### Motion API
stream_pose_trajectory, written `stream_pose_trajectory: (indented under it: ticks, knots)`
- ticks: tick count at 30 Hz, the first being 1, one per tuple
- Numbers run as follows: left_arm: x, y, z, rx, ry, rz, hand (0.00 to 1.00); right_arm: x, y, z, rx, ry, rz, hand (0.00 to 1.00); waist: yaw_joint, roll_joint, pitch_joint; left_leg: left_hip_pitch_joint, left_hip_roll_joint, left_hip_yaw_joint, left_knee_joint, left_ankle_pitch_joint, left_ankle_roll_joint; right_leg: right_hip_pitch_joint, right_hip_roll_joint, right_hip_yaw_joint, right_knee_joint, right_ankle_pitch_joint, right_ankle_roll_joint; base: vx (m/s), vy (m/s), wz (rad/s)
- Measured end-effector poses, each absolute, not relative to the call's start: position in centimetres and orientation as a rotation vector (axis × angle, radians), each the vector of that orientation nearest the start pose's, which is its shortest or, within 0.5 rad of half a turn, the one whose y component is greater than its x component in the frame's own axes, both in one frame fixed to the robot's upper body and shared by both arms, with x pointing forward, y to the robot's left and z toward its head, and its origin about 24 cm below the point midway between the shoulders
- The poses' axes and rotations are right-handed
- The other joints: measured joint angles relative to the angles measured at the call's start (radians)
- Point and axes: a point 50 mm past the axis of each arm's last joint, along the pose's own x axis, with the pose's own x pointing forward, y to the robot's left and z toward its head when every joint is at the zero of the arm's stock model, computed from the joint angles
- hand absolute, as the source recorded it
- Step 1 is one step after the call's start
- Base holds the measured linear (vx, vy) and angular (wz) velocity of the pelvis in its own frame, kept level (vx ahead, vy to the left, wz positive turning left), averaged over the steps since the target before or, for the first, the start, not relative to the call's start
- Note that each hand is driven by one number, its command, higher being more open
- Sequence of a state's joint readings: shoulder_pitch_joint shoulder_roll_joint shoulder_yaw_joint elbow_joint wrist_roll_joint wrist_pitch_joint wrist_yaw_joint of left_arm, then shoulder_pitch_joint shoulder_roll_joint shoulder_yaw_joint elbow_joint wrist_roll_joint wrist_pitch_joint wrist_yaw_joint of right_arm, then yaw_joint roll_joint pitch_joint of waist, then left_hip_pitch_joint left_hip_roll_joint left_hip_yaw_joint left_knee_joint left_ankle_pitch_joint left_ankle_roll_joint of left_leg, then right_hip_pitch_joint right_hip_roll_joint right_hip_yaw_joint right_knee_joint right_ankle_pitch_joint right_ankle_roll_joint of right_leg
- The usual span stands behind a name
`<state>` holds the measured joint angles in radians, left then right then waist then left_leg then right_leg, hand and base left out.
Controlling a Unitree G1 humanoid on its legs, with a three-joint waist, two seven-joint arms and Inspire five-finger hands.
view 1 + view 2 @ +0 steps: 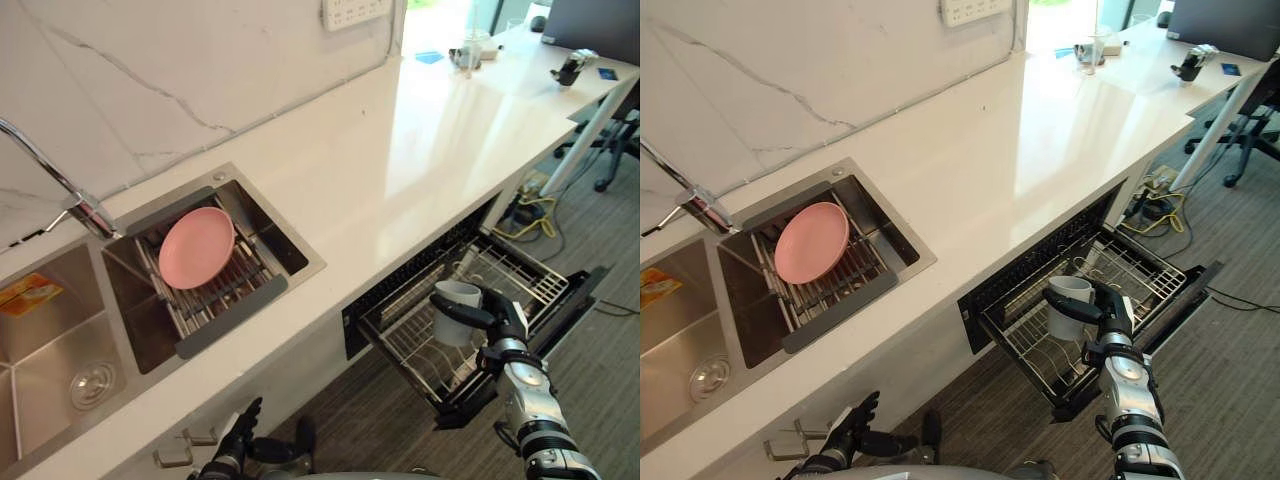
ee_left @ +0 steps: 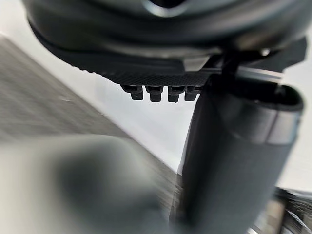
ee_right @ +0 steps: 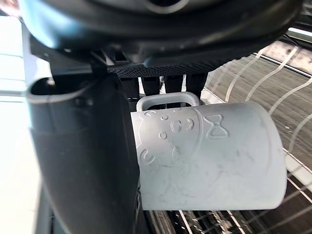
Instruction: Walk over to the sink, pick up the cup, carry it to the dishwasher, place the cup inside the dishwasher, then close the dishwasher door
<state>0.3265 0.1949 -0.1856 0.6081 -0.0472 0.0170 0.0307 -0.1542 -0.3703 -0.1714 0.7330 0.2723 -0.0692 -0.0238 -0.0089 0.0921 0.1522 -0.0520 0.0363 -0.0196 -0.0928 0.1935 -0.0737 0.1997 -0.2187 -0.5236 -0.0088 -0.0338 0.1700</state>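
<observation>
A pale grey cup (image 1: 455, 313) with a handle and raised patterns (image 3: 209, 156) is upright in my right hand (image 1: 500, 322), whose fingers and thumb curl round it. The hand holds it just above the pulled-out wire rack (image 1: 500, 275) of the open dishwasher (image 1: 1080, 300) under the counter. The dishwasher door (image 1: 560, 310) lies open roughly flat under the rack. My left hand (image 1: 238, 440) hangs low by the cabinet front with relaxed fingers (image 2: 158, 92), holding nothing.
A steel sink (image 1: 60, 330) with a tap (image 1: 60, 185) holds a drying rack with a pink plate (image 1: 196, 247). The white counter (image 1: 400, 150) runs to the right; small items stand at its far end. An office chair (image 1: 615, 150) stands beyond on the grey floor.
</observation>
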Motion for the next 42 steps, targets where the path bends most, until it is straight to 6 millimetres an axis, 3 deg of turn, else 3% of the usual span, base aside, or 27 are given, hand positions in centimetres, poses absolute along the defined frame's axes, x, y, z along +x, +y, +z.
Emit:
stream_pose_trajectory:
  ticks: [4, 7, 9, 13, 14, 25, 30, 34, 36, 42]
  knots:
    - [8.0, 19.2, -13.8, 0.128, 0.978, 0.029, 1.0, 23.6, -29.4, -4.5, -0.08, 0.493, -0.306, 0.0, 0.02, 0.007, 0.015, 0.006, -0.007, -0.001, 0.0, -0.004, -0.004, 0.001, -0.01, -0.008, 0.04, -0.023, 0.002, -0.02, 0.004, 0.05]
    - [8.3, 19.3, -13.8, 0.09, 0.976, 0.061, 1.0, 23.5, -30.6, -4.6, -0.125, 0.544, -0.289, 0.0, 0.011, 0.022, 0.043, -0.017, 0.0, 0.043, 0.0, -0.011, 0.004, -0.004, -0.02, -0.045, 0.068, -0.036, 0.007, -0.06, 0.018, 0.41]
    - [8.3, 18.8, -14.2, 0.001, 0.989, 0.092, 1.0, 23.8, -32.5, -4.0, -0.17, 0.586, -0.31, 0.0, 0.017, 0.05, 0.071, -0.032, -0.001, 0.091, 0.0, 0.003, 0.01, -0.011, -0.042, -0.076, 0.095, -0.045, 0.014, -0.04, 0.045, 0.52]
    - [8.3, 18.4, -14.7, -0.137, 1.013, 0.119, 1.0, 25.7, -32.9, -2.5, -0.212, 0.579, -0.297, 0.0, 0.021, 0.083, 0.102, -0.035, -0.019, 0.088, 0.005, 0.027, 0.035, -0.008, -0.063, -0.083, 0.1, -0.048, 0.022, 0.01, 0.023, 0.13]
    - [8.1, 18.5, -14.8, -0.157, 1.025, 0.124, 1.0, 26.2, -32.7, -2.3, -0.228, 0.591, -0.278, 1.0, 0.021, 0.084, 0.102, -0.033, -0.026, 0.086, 0.005, 0.03, 0.04, -0.006, -0.07, -0.082, 0.1, -0.05, 0.025, 0.06, -0.012, 0.08]
    - [8.1, 19.1, -15.1, -0.244, 1.063, 0.104, 1.0, 26.8, -31.9, -2.6, -0.348, 0.701, -0.203, 1.0, 0.023, 0.088, 0.121, 0.001, -0.031, 0.059, 0.002, 0.03, 0.039, 0.032, -0.068, -0.075, 0.13, -0.096, 0.036, -0.02, -0.039, 0.08]
    - [8.6, 19.5, -15.1, -0.232, 1.083, 0.095, 1.0, 27.9, -29.6, -1.0, -0.26, 0.524, -0.253, 1.0, 0.02, 0.083, 0.125, 0.001, -0.012, 0.082, 0.0, 0.024, 0.03, 0.021, -0.056, -0.049, 0.127, -0.098, 0.032, -0.02, -0.038, -0.13]
    - [8.7, 19.7, -15.1, -0.238, 1.092, 0.105, 1.0, 26.9, -29.2, 0.0, -0.125, 0.402, -0.347, 1.0, 0.019, 0.074, 0.126, 0.01, -0.005, 0.106, 0.0, 0.013, 0.023, 0.02, -0.055, -0.028, 0.116, -0.095, 0.032, 0.03, -0.048, -0.18]
    - [8.6, 20.1, -15.1, -0.247, 1.097, 0.135, 1.0, 26.0, -29.0, 0.2, -0.076, 0.364, -0.362, 1.0, 0.013, 0.057, 0.127, 0.019, 0.001, 0.12, 0.0, 0.007, 0.018, 0.02, -0.052, -0.01, 0.11, -0.095, 0.031, 0.04, -0.062, -0.24]
    - [7.6, 22.3, -15.2, -0.227, 1.145, 0.27, 1.0, 22.5, -27.3, 0.5, 0.107, 0.269, -0.32, 1.0, -0.019, -0.031, 0.099, 0.058, 0.045, 0.217, 0.005, -0.015, -0.005, -0.006, -0.022, 0.1, 0.094, -0.089, 0.015, 0.0, -0.075, -0.52]
